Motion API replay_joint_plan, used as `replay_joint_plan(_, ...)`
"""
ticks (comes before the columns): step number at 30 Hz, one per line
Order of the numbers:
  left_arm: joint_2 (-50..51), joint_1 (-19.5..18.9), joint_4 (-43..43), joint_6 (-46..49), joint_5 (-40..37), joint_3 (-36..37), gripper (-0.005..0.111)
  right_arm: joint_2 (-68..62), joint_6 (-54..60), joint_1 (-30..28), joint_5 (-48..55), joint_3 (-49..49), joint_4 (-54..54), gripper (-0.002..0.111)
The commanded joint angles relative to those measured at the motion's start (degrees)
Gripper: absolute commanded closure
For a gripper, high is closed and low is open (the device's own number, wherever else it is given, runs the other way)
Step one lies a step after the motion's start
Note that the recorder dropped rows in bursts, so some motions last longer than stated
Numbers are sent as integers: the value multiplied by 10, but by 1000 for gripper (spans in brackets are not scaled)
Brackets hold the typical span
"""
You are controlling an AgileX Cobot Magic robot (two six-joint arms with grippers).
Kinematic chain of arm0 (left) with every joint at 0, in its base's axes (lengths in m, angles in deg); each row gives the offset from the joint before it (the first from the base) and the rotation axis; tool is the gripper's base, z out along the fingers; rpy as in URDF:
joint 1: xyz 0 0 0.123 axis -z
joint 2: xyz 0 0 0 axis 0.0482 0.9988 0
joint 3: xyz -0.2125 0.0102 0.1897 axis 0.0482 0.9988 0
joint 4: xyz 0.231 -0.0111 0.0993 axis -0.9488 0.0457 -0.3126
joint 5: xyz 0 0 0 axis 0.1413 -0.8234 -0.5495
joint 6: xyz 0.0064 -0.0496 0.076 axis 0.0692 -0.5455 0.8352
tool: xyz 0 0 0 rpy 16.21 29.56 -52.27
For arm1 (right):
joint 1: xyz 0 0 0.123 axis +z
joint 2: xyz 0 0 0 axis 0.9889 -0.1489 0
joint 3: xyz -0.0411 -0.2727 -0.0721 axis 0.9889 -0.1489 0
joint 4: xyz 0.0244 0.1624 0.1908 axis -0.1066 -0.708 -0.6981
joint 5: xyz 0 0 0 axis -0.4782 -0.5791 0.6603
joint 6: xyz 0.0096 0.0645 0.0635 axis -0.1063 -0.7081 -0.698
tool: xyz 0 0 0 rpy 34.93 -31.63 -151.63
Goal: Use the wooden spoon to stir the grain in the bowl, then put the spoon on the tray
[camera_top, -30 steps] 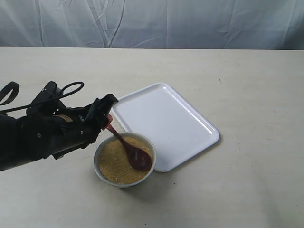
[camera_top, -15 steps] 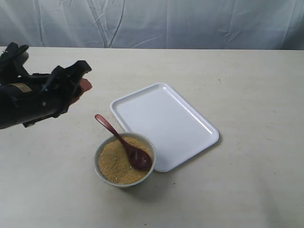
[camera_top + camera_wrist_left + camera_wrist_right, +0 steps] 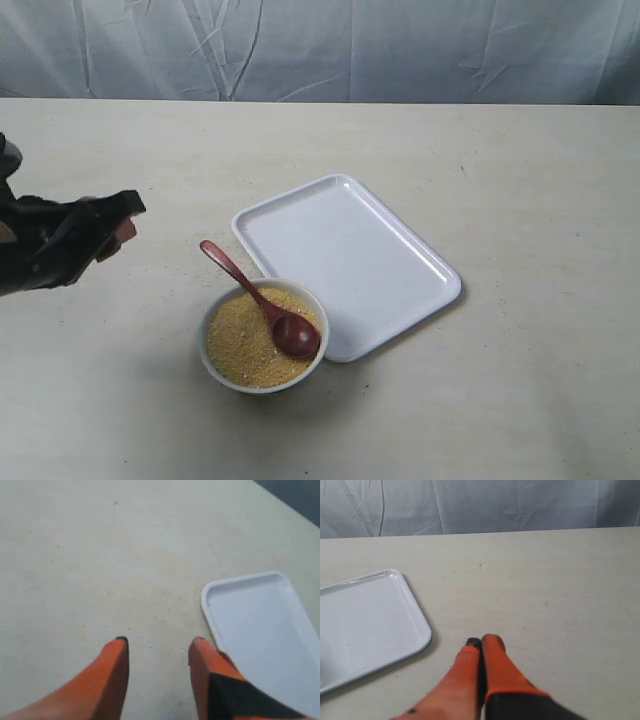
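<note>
Where tray (image 3: 345, 250) ends, open table (image 3: 540, 190) (rightward)

one bowl (image 3: 262, 387), one spoon (image 3: 254, 294), one tray (image 3: 345, 258)

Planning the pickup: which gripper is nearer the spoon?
Left. The left gripper hangs open to the left of the spoon handle; the right gripper sits shut beyond the tray, outside the exterior view.

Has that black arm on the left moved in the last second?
Yes. The left gripper has pulled back from the bowl toward the exterior view's left edge, leaving the wooden spoon in the bowl.
</note>
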Motion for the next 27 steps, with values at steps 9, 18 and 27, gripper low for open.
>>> replay_joint_plan(9,-72,-4,-347,-330,397,192,74,4,0,-3,-8,-3,-1,108)
replay_joint_plan(18,-54,-25,-304,-319,311,176,74,4,0,-3,-8,-3,-1,108)
replay_joint_plan(27,110,-25,-408,-448,382,109,74,4,0,-3,-8,-3,-1,108)
